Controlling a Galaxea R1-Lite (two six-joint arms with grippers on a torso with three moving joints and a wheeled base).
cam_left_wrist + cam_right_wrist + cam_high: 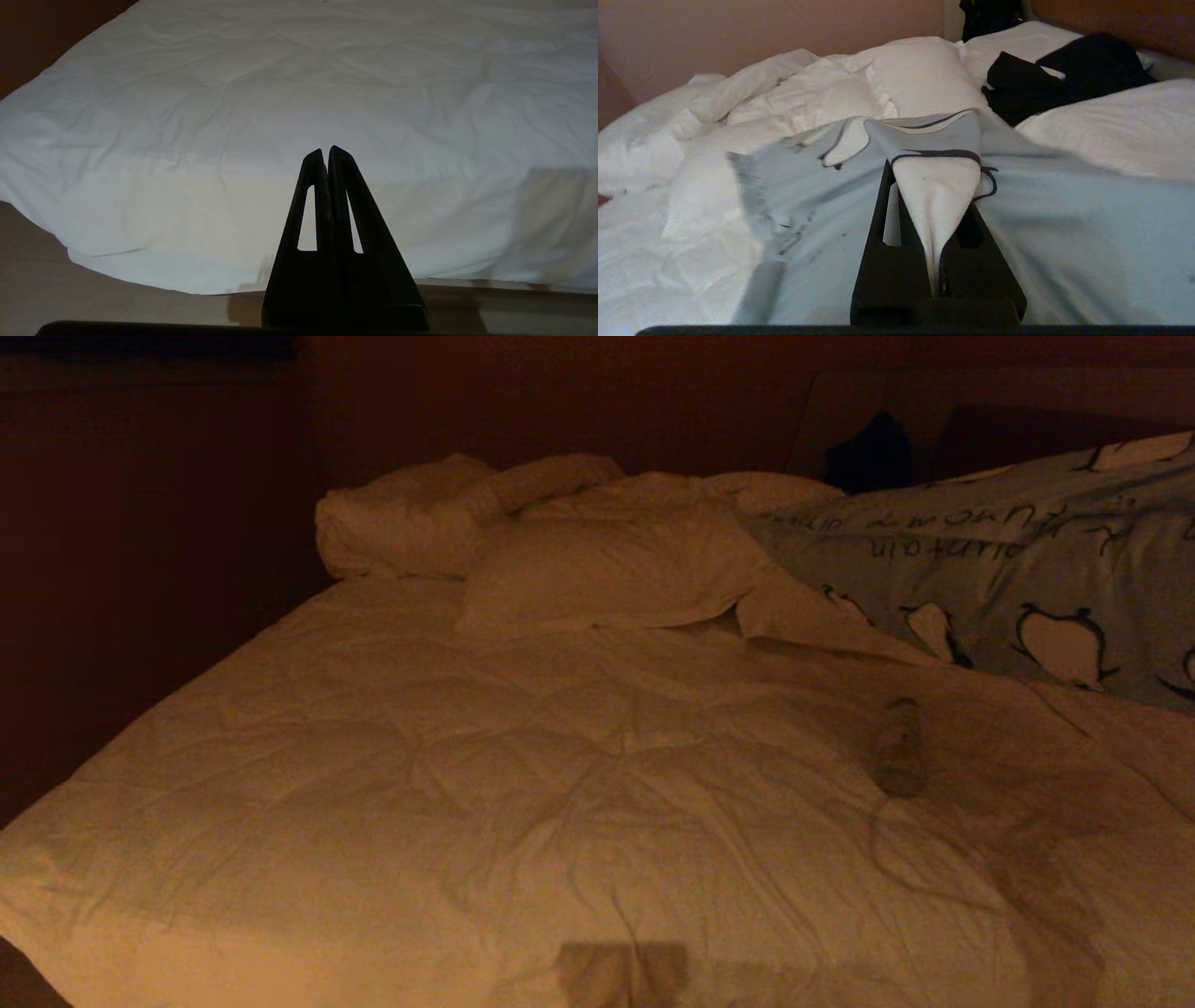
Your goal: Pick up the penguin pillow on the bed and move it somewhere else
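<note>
The grey-blue penguin pillow [1008, 569] hangs lifted and tilted over the right side of the bed [467, 784], its lower edge near the duvet. In the right wrist view my right gripper [934, 186] is shut on a bunched fold of the penguin pillow [1064, 224], and white fabric with a black outline squeezes out between the fingers [878, 224]. That gripper lies outside the head view. My left gripper [325, 151] is shut and empty, level with the near edge of the bed [187, 116].
Rumpled white pillows [607, 569] pile up at the head of the bed. A clear bottle [900, 747] lies on the duvet below the lifted pillow. Dark clothing [1064, 70] sits on bedding beyond it. Brown floor [93, 298] borders the bed's near edge.
</note>
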